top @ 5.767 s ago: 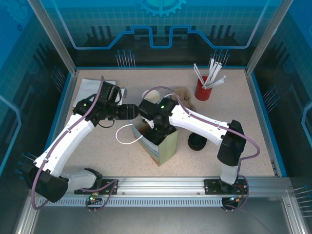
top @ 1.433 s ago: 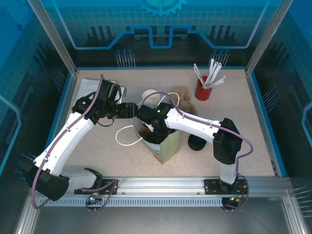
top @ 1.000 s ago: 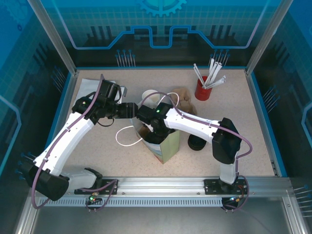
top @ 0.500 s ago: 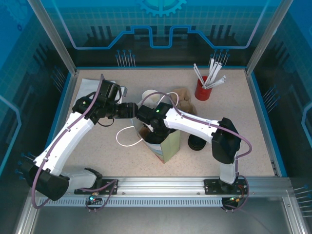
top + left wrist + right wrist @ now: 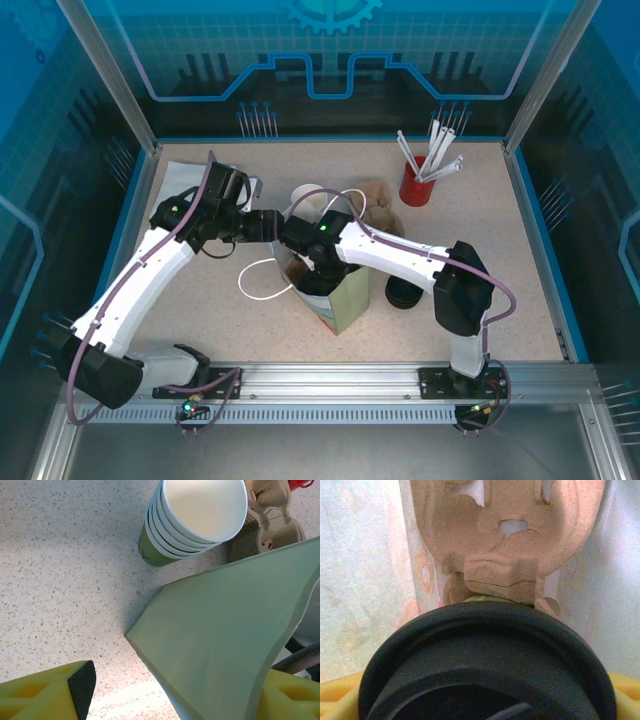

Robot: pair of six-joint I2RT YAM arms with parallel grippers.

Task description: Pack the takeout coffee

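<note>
Reaching into the upright pale green paper bag [image 5: 345,295] on the speckled table [image 5: 60,570], the right gripper [image 5: 485,700] grasps the dark green paper cup [image 5: 481,599], capped by a round black plastic lid [image 5: 485,640], over a brown moulded-pulp carrier [image 5: 505,555] inside the bag. The left gripper [image 5: 180,687], released, straddles the bag's wall.

One bag [image 5: 342,300]; one red cup [image 5: 414,188]; one cup stack [image 5: 202,506].
</note>
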